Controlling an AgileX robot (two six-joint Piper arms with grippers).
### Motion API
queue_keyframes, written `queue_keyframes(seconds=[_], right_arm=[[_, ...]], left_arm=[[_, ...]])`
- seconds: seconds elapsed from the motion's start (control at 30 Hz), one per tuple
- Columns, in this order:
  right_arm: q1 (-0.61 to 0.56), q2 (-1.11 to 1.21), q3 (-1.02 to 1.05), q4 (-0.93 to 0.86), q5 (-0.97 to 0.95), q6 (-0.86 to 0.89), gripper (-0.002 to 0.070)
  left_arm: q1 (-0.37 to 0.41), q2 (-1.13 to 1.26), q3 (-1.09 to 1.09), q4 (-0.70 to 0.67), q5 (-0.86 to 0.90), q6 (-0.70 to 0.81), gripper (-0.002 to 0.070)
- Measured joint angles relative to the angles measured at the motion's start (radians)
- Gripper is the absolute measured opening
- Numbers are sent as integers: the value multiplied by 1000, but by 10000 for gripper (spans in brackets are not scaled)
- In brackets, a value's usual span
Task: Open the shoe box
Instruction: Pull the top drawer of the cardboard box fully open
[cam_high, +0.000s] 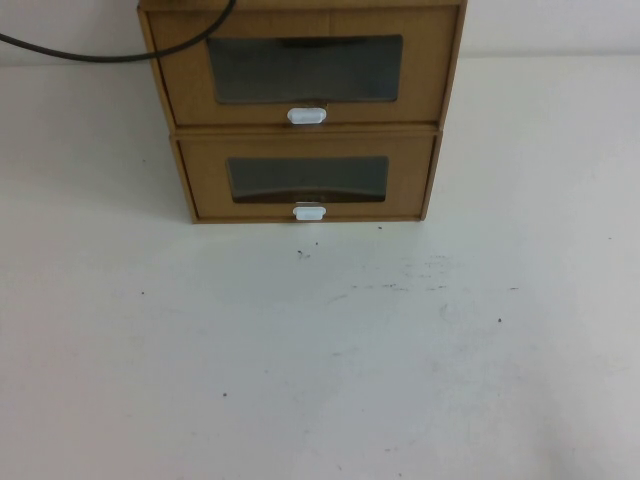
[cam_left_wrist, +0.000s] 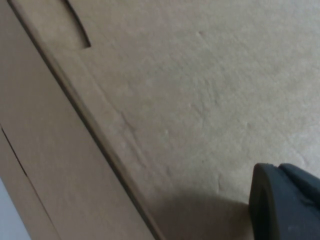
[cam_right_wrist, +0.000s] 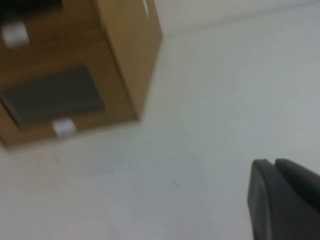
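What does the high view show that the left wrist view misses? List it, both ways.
Only high view: upper box stacked on lower box, dark windows, white pull tabs, a black cable, the white table. Only left wrist view: the left gripper close to bare cardboard. Both: brown cardboard. The right gripper, shut, appears in neither; its own camera shows it above the table beside the boxes.

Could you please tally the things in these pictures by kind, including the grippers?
Shoe boxes: 2, upper shoe box on lower shoe box
White handles: 2, upper handle, lower handle
Black cable: 1
Grippers: 2, left gripper close to a cardboard wall, right gripper shut over the table
Total: 7
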Motion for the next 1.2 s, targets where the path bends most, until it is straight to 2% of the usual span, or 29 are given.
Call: queue_keyframes(seconds=[0.17, 0.23, 0.3, 0.43, 0.53, 0.73, 0.93, 1.07, 1.2], right_arm=[[0, 0, 0, 532, -193, -25, -21], [0, 0, 0, 680, -256, -35, -21], [0, 0, -2, 755, -277, -51, -21], [0, 14, -87, 781, -172, -124, -21], [0, 105, -187, 775, -73, -147, -21], [0, 441, -424, 735, 170, -272, -21], [0, 783, -664, 733, 347, -431, -21], [71, 950, -778, 733, 337, -479, -21], [214, 1050, -847, 733, 231, -487, -21]], left_arm=[[0, 0, 0, 0, 0, -2, -6], [0, 0, 0, -4, 0, -5, -6], [0, 1, 0, -9, 0, -5, -6], [0, 3, 0, -36, -1, -5, -6], [0, 5, 0, -47, -1, -5, -6], [12, 15, -26, -51, 1, -7, -6], [69, 18, -42, -53, -1, -21, -6], [93, 24, -42, -75, -1, -24, -6], [93, 35, -42, -96, -1, -22, -6]])
